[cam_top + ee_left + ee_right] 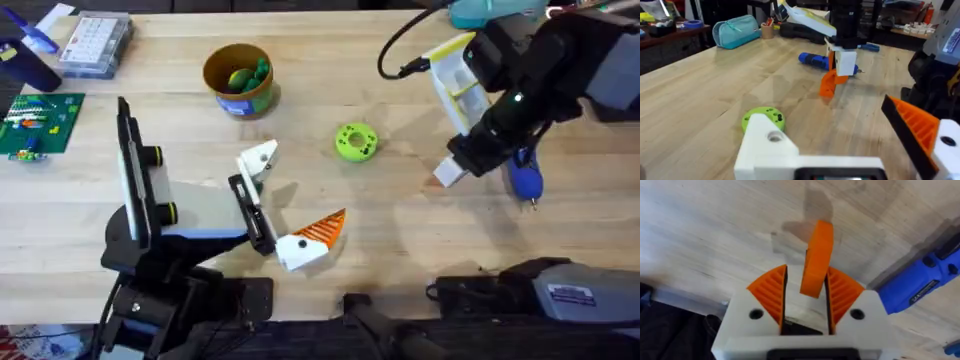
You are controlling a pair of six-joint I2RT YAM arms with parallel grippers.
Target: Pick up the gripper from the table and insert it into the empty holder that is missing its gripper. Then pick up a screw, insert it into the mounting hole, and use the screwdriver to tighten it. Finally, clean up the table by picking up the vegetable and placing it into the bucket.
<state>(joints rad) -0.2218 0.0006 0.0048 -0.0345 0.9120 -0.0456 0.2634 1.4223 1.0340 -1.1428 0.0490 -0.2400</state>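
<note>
Gripper piece [816,260] is still on the table, not yet pinched between the right gripper's two orange ribbed pads [771,292]. In the right wrist view the orange piece sticks straight out past the fingertips, so its long axis runs along the fingers. The left wrist view shows the same thing from across the table: white block [846,61] of the right gripper up above, orange piece resting on the tabletop [715,100].

Going near to far in the overhead view: the left arm sits at the lower left with its left gripper [285,205] spread wide open, holding nothing. One side has the orange striped finger [318,235], the other is just a bare white holder [258,160] with a hole in it. My guess is that's the empty slot the piece goes into.

So what matters is this: the piece [448,175] is out on the right side, and the holder lies well to its left, past the green disc [355,141]. The right arm has to carry it across and, I'd say, turn it so its end lines up with the holder.

The blue screwdriver [524,178] lies on the table just beside the right gripper. Farther back, the yellow bucket [238,82] already has something green in it.
</note>
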